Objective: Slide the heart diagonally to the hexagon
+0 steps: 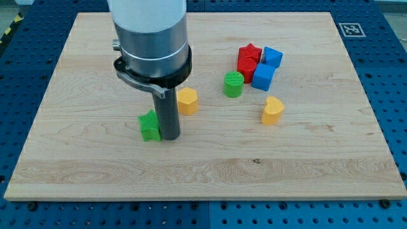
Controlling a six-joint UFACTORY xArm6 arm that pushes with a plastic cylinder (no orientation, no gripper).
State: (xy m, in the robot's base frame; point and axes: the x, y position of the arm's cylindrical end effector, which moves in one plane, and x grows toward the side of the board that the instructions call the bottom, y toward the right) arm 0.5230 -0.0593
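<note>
- A pale wooden counter (pixel 210 165) is seen lying on a blue perforated base (pixel 388 76), with a black-and-white marker tag (pixel 349 28) at its 1 o'clock corner.
- The arm's grey cylindrical body (pixel 151 38) is seen coming down from the view's top, ending in a straight dark rod (pixel 168 114).
- No fingers are fitted, so nothing is clenched or grasped; my tip (pixel 169 137) is seen resting on the counter.
- A green ridged plastic block (pixel 149 125), its shape hard to make out, is found touching the rod at the tip's 9 o'clock side.
- The yellow plastic hexagon block (pixel 187 101) is placed at about 1 o'clock from the tip, just beside the rod.
- The yellow plastic heart block (pixel 273 110) is set well apart from the tip, at roughly 3 o'clock, and lies at 4 o'clock from the hexagon.
- A green plastic cylinder block (pixel 233 84) is seen between the hexagon and the heart, toward 12 o'clock of both.
- A cluster is formed at 1 o'clock of the cylinder: a red plastic star block (pixel 250 52), a second red plastic block (pixel 247 69) of unclear shape just below it, a blue plastic cube (pixel 273 56) and a blue plastic triangle block, all touching or nearly so.
</note>
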